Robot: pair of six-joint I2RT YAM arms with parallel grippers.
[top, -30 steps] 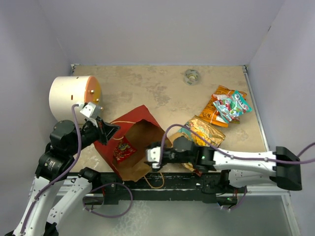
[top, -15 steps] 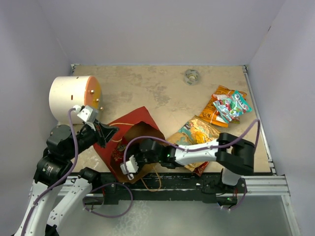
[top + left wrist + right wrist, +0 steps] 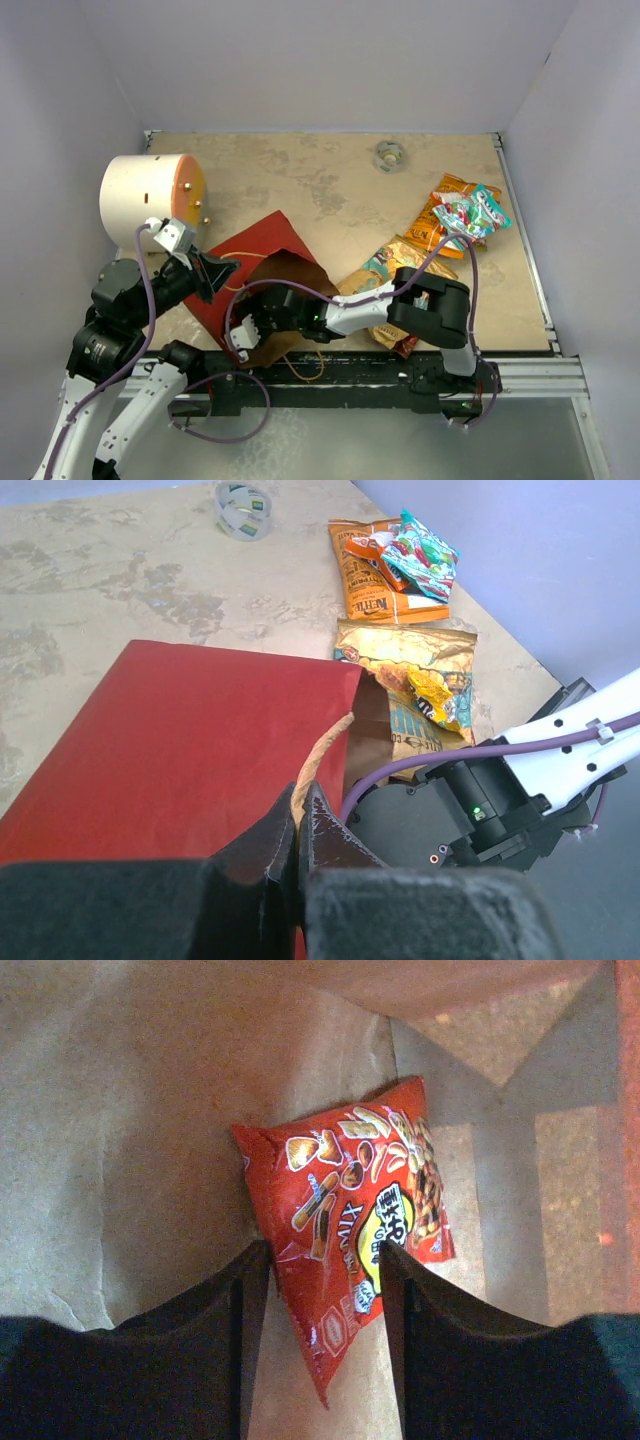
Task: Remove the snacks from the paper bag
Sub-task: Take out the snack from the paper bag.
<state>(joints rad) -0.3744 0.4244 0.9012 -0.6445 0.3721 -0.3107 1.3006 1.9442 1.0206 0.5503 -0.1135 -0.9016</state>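
On the table [image 3: 330, 180], the left hand [image 3: 297, 825] is clenched on the handle [image 3: 318, 755] of the bag [image 3: 190, 730], while the right hand [image 3: 322, 1255] sits released inside, straddling a red packet [image 3: 350, 1210].

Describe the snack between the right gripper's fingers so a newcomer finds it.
Find the red paper bag at the table's near left. Inside, on its brown lining, a red packet lies straddled by the right gripper. It is the only one seen inside; the other packets lie outside.
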